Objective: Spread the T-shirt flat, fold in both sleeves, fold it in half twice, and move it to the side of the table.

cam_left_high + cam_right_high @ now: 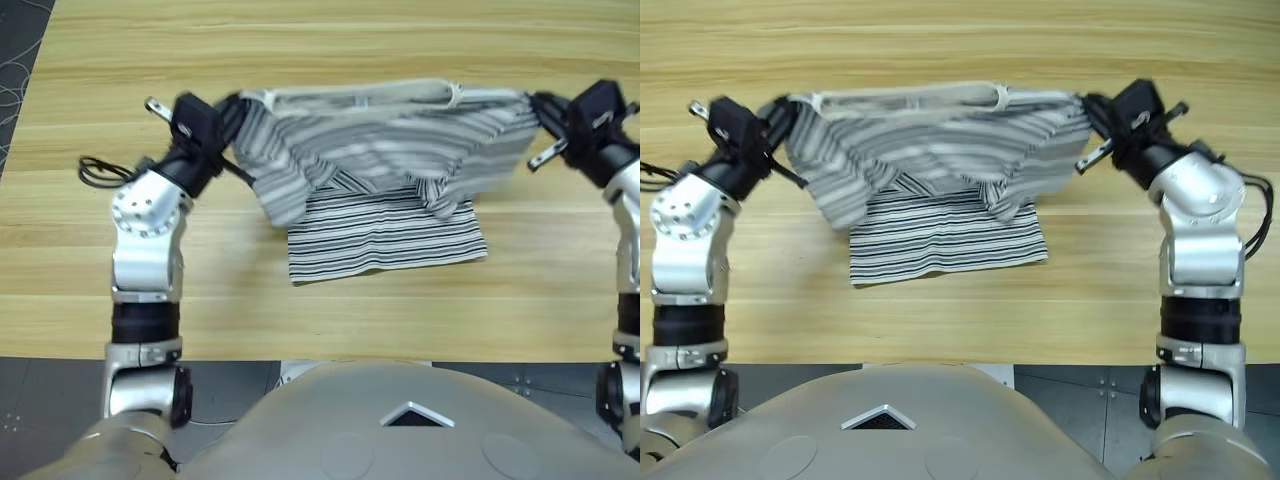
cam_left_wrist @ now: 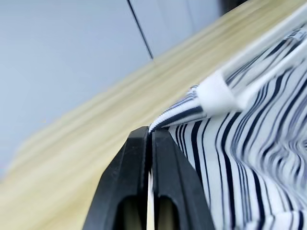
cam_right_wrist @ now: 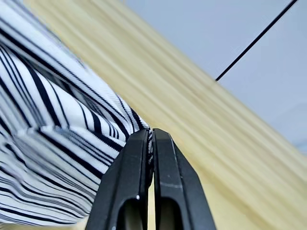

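Wooden table (image 1: pixel 300 40), arms spread wide apart, left jaws and right jaws pinching T-shirt (image 1: pixel 380 140) corners

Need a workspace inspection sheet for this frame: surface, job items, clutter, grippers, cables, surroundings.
Surface: table, light wood planks.
Job's things: striped T-shirt, top edge lifted and stretched between both grippers, lower part lying on the table, middle bunched, not yet flat.
Clutter: nothing seen.
Grippers: left gripper shut on one top corner of the T-shirt; right gripper shut on the other.
Cables: black cable looped beside the left arm; second cable along the right arm.
Surroundings: dark floor past the table's edge; pale wall behind.
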`<control>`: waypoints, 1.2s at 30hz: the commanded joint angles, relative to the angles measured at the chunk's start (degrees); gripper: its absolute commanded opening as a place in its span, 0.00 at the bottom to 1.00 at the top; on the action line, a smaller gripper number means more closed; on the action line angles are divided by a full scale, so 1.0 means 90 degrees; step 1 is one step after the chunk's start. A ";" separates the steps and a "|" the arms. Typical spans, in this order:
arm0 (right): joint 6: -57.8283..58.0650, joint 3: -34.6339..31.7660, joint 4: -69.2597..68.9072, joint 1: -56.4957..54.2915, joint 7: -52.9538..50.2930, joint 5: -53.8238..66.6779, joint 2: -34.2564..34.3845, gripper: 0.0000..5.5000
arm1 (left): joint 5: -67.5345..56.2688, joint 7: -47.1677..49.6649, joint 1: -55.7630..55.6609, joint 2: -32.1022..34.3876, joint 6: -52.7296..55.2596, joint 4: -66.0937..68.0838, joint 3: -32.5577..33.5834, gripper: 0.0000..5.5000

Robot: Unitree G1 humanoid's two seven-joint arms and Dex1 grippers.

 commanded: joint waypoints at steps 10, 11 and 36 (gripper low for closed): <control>-0.0961 -0.0075 0.1875 -0.2739 0.0704 -0.0123 -0.0572 0.02 | 0.0517 -0.1329 -0.3008 0.1399 -0.1313 0.2187 -0.0172 0.02; -0.0913 -0.0212 0.1576 -0.2615 0.1087 0.0132 -0.0773 0.02 | 0.0258 -0.1701 -0.2824 0.1587 -0.1218 0.1696 -0.0100 0.02; 0.0266 -0.6594 -0.4193 0.3178 0.5315 0.7755 -0.0062 0.02 | -0.7108 -0.4666 0.2543 0.1882 0.0435 -0.4971 0.6912 0.02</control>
